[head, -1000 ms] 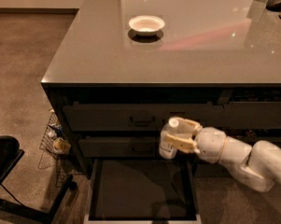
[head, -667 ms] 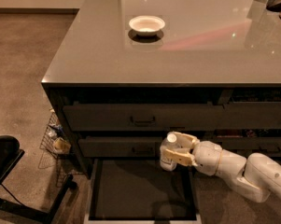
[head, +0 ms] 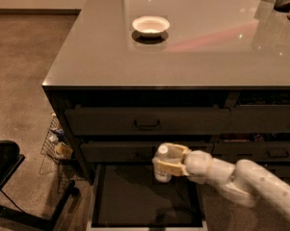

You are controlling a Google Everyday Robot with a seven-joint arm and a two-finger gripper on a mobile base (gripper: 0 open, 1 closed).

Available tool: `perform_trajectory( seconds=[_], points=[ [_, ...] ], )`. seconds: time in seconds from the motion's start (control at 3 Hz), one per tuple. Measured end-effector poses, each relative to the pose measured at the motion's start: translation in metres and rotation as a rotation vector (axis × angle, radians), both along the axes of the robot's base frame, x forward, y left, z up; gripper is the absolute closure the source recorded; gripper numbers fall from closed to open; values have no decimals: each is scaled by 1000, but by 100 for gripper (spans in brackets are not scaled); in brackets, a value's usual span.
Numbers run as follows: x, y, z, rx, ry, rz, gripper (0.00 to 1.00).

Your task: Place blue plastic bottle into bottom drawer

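Note:
The blue plastic bottle (head: 162,163), clear with a white cap, stands upright in my gripper (head: 169,160). The gripper's cream fingers (head: 174,167) are shut around the bottle's upper body. It hangs over the open bottom drawer (head: 135,198), above the drawer's rear middle, just in front of the handled drawer above. The bottle's base is still above the dark drawer floor. My white arm (head: 241,179) reaches in from the lower right.
A white bowl (head: 151,25) sits on the grey countertop (head: 192,52). Two shut handled drawers (head: 147,121) are above the open one. A wire basket (head: 55,146) stands on the floor at left; a black chair base (head: 9,186) is at lower left.
My gripper has lowered the bottle from in front of the middle drawer down toward the open bottom drawer, shifting slightly left. The grip is unchanged.

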State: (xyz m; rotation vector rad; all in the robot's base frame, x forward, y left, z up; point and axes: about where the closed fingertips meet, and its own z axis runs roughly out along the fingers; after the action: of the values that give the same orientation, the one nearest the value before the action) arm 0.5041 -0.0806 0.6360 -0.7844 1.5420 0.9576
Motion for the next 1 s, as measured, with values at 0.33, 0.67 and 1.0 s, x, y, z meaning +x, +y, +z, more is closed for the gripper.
perform_trajectory(
  seconds=[0.33,0.67,1.0],
  points=[
    [5,40,-73,20,21,64,100],
    [11,68,-161,32,36,129,100],
    [23,77,-233,31,55,149,100]
  ],
)
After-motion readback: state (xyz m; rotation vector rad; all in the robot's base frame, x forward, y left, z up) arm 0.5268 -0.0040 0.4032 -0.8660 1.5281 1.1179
